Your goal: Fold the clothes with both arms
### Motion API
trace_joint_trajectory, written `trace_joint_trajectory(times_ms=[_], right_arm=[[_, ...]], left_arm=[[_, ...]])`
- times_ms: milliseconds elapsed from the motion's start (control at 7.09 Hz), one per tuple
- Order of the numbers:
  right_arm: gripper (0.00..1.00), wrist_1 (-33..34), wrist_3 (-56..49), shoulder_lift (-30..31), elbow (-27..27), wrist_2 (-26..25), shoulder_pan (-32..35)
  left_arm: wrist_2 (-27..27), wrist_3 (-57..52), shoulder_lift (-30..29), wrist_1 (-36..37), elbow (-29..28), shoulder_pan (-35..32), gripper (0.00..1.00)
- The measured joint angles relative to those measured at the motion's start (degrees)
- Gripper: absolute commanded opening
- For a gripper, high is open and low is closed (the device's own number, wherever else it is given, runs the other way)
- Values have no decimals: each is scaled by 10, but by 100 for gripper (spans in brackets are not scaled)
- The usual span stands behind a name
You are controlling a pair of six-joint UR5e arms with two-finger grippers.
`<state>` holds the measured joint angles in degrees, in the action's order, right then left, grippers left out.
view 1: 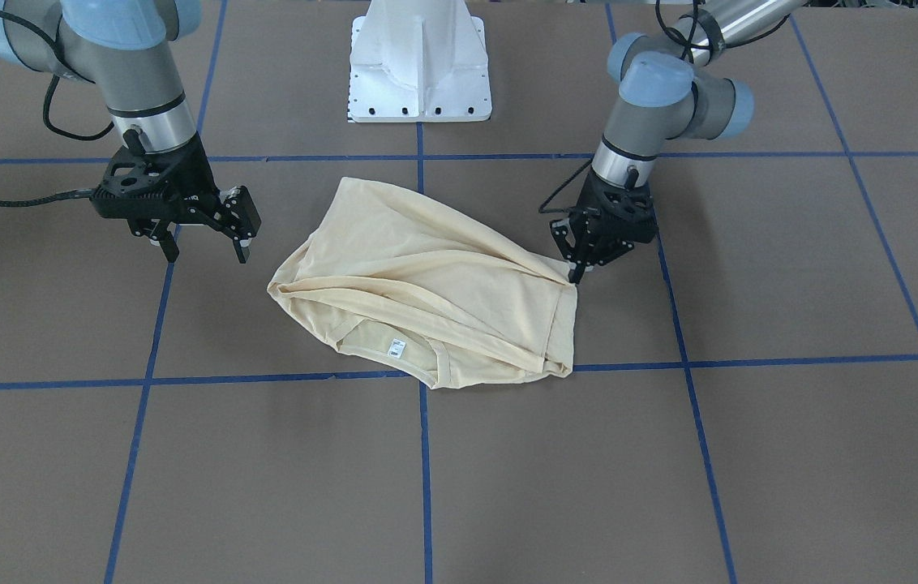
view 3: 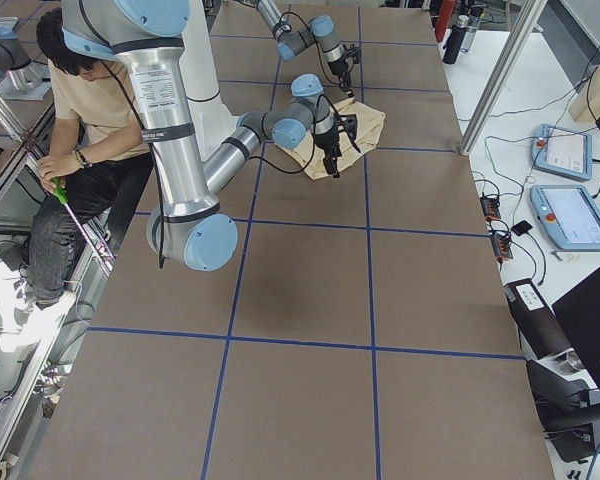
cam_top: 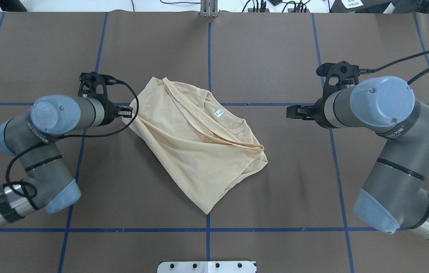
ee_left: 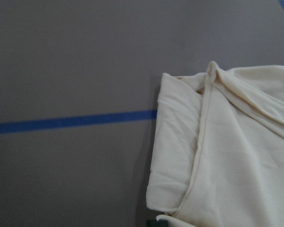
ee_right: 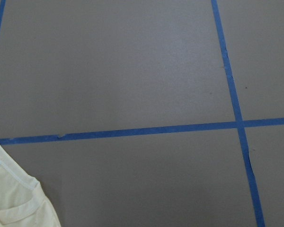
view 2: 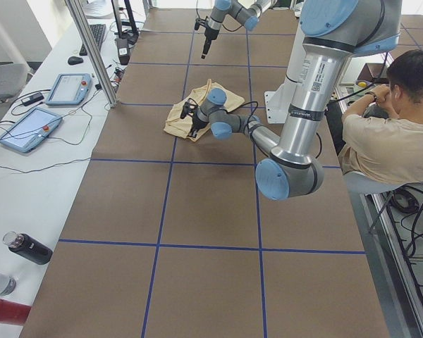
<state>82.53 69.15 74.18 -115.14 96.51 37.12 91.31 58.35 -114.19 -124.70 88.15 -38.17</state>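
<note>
The pale cream-yellow T-shirt (view 1: 426, 276) (cam_top: 195, 144) lies crumpled and partly folded at the table's middle. Its neck opening and small white label (view 1: 396, 349) face up, and no print shows. My left gripper (view 1: 576, 276) (cam_top: 127, 112) is low at the shirt's side corner, with its fingers closed together on the fabric edge. In the left wrist view that corner (ee_left: 180, 156) is pinched and raised, with a dark fingertip (ee_left: 161, 221) at the bottom edge. My right gripper (view 1: 205, 247) (cam_top: 289, 112) hangs open above the bare table, well clear of the shirt's other side. The right wrist view catches only the collar (ee_right: 9, 203).
The brown table cover carries a grid of blue tape lines (view 1: 422, 454). The white pedestal base (view 1: 418, 65) stands behind the shirt. A person (view 2: 395, 134) sits beside the robot. Tablets (view 2: 28, 127) and bottles (view 2: 28, 248) lie on a side bench.
</note>
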Motion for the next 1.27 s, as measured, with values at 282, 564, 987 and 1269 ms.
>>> trace_joint_trajectory(times_ms=[282,564,987,1269], right_arm=[[100,0,2,-3,2,0,-1],[100,0,9,-21,14,-3,-6],[100,1,64,-95,74,-18,-32],[85,1,120,-173,154,-49,-54]], left_arm=[[7,-28,-120,-9,-151,-51,0],[32,-34,-205,-51,-255,-71,99],[44,-50,-190,-134,-282,-78,100],[67,-82,-151,-174,-264,-87,100]])
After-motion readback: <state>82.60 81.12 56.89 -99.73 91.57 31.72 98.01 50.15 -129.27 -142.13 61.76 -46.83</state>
